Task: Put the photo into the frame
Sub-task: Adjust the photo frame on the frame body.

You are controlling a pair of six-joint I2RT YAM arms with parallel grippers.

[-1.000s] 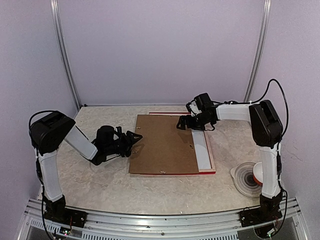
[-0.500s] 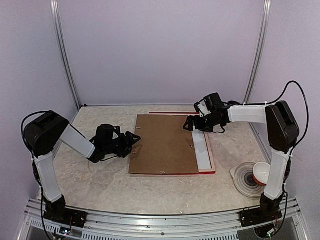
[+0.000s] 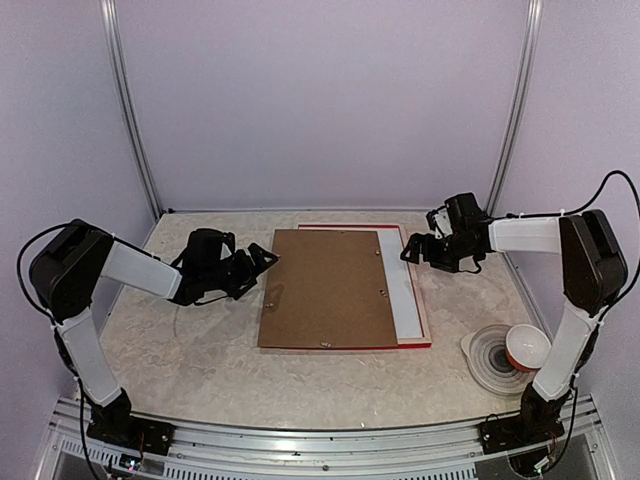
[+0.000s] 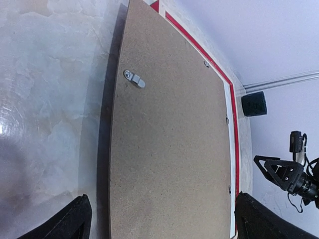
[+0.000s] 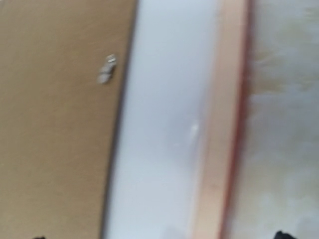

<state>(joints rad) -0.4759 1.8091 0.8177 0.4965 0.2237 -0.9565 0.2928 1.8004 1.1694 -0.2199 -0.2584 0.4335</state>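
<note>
The frame (image 3: 422, 312) lies face down mid-table, its red edge (image 4: 199, 50) and pale wood rail (image 5: 224, 124) showing. A brown backing board (image 3: 325, 290) lies on it, shifted left so it overhangs the frame's left side. A white strip (image 3: 403, 295) shows along the board's right edge. The photo is hidden. My left gripper (image 3: 262, 262) is open just left of the board's far left corner, with the board (image 4: 169, 139) filling its wrist view. My right gripper (image 3: 412, 250) is open by the frame's far right corner, holding nothing.
A red-and-white bowl (image 3: 527, 345) sits on a stack of plates (image 3: 490, 360) at the front right. Small metal clips (image 4: 134, 78) are fixed on the board. Walls and metal posts (image 3: 133, 110) close the back and sides.
The left gripper opened wider and drew back from the board's left edge toward the far left. The right arm pulled rightward off the board to the frame's far right corner.
</note>
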